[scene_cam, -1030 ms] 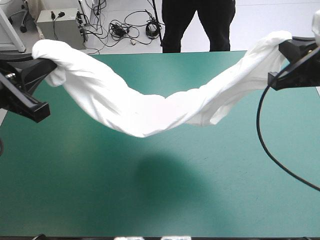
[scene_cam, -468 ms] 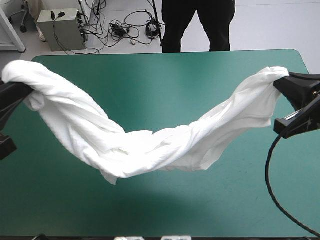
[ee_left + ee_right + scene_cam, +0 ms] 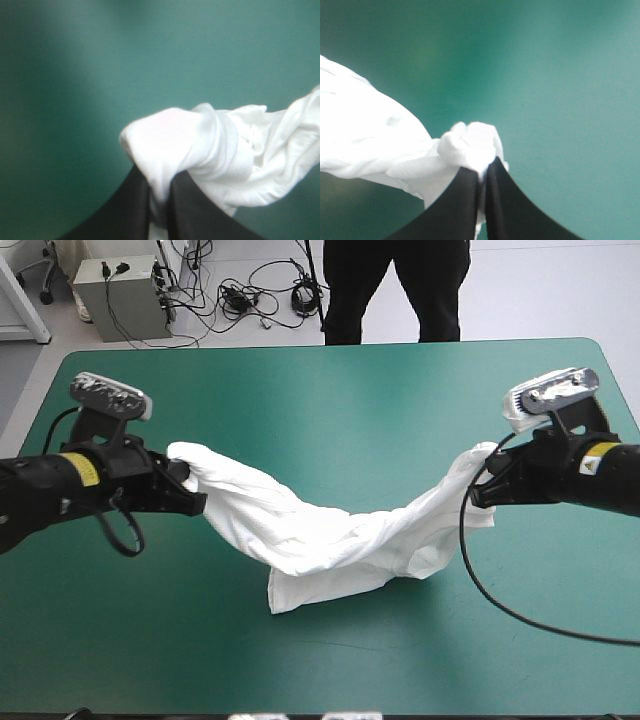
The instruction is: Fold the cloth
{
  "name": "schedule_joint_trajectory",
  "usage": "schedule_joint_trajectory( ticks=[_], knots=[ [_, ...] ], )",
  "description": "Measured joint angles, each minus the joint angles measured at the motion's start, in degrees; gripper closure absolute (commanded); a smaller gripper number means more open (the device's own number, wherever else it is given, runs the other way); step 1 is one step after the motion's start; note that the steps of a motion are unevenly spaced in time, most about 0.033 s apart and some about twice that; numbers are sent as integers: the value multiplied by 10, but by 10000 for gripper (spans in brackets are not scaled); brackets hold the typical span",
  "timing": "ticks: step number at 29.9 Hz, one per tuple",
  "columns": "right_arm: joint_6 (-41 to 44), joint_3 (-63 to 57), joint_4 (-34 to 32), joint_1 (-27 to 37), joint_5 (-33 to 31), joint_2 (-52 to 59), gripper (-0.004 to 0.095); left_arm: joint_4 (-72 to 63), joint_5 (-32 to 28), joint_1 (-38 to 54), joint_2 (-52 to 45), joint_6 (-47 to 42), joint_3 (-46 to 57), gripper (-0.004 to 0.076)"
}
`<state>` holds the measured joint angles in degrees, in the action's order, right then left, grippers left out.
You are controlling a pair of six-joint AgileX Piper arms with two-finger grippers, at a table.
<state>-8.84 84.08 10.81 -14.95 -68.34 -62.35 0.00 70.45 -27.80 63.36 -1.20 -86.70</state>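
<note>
The white T-shirt (image 3: 330, 535) hangs as a twisted rope between both arms, its sagging middle touching the teal-green table (image 3: 320, 390) near the centre. My left gripper (image 3: 190, 485) is shut on the T-shirt's left end at the table's left side. In the left wrist view the T-shirt (image 3: 200, 150) bulges out between the nearly closed black fingers of the left gripper (image 3: 159, 185). My right gripper (image 3: 478, 490) is shut on the other end at the right side. The right wrist view shows a bunched knob of T-shirt (image 3: 470, 145) pinched at the right gripper (image 3: 484, 172).
A black cable (image 3: 500, 590) loops from the right wrist down over the table's right part. Bare teal-green cover lies in front of the T-shirt and behind it toward the far edge.
Both arms have come down and drawn inward from the table's sides. The T-shirt, earlier stretched high above the table, now sags lower and its middle rests on the cover.
</note>
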Motion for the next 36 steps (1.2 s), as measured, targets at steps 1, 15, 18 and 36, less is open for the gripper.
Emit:
schedule_joint_trajectory(
  ticks=[1, 15, 18, 36],
  knots=[
    [1, -6, -18, 0, 13, -17, 925, 10, -14, 0, 13, 0, 1, 733],
    [63, -13, -223, 0, 177, -271, 925, 80, -278, 0, 273, 0, 5, 733],
    [70, -12, -230, 5, 199, -307, 925, 93, -320, 4, 315, 0, 5, 733],
    [94, -3, -233, 54, 236, -364, 262, 49, -317, 45, 392, 26, -2, 206]
  ],
)
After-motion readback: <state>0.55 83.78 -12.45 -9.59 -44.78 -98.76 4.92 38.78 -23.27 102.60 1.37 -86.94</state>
